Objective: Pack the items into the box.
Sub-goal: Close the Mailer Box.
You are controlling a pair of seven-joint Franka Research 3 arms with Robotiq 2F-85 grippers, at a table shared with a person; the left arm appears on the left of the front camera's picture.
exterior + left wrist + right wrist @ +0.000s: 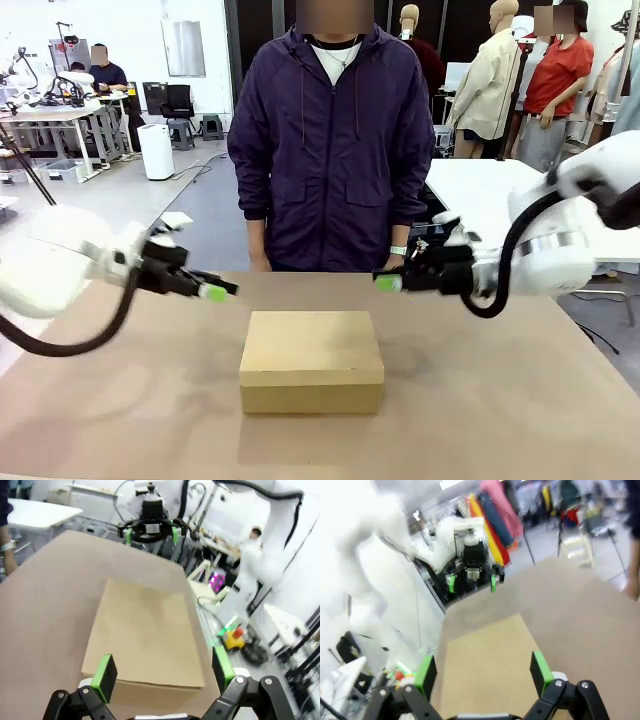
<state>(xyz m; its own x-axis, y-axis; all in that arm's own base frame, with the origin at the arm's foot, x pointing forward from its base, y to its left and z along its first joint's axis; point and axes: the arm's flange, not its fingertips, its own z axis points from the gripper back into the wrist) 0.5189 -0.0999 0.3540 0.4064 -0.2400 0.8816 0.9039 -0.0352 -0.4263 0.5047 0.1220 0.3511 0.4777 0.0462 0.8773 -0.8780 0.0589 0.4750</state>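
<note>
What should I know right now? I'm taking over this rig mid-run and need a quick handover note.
Left gripper: open, empty, hovering off the box's left side.
Right gripper: open, empty, hovering off the box's right side.
Box: mid-table, lid shut, nothing touching it now.
Person: standing at the far edge, hands low behind the table edge.
Done: probably the packing, as the table is clear of items and the box is closed; whether anything is inside the box cannot be told.
Left: probably just draw the arms back from the closed box.

Left gripper level above table, fingers spread wide, pointing inward. Right gripper opposite, same height, fingers likewise spread, facing it. Both arms reaching in from sides.
</note>
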